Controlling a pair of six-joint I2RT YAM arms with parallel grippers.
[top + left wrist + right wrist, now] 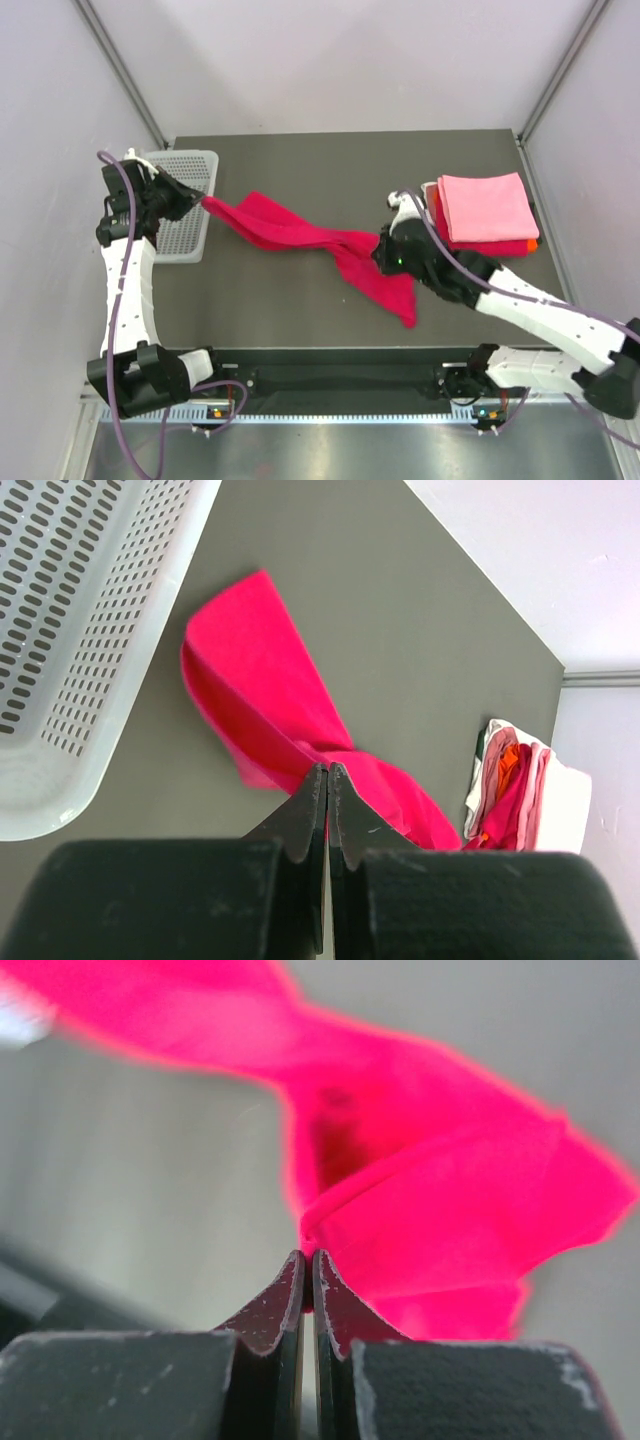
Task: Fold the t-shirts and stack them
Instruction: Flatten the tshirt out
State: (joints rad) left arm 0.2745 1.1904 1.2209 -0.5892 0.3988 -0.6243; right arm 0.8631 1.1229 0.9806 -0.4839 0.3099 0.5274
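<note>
We have the crimson t-shirt (300, 235) strung in a twisted band between our two grippers. Its middle seems to rest on the table (330, 160), and a loose tail trails past the right gripper (378, 250) toward our bases. The left gripper (203, 200) is closed on one end of the cloth. The right gripper is closed too, its jaws pinching only a thin fold right at the tips.

That thin pinch is our main worry — if we pull the arms apart to flatten the shirt, we judge the fold could slide out of the right jaws and the cloth would drop in a heap. The twist midway between the grippers is the second risk: laid down as it is, it would set creases and the fold would come out crooked. The free tail could also drag and bunch under the right gripper.

Room is uneven. Just beside the left gripper, on its outer side, stands the white basket (190, 165), so a swing outward there could knock it or snag cloth on its rim. Behind and outward of the right gripper sits the stack of folded shirts (485, 205), pink on top with red and orange beneath — near enough that a careless sweep could shove it. Between the grippers and toward the far edge we see bare tabletop, our best place to spread the shirt.
</note>
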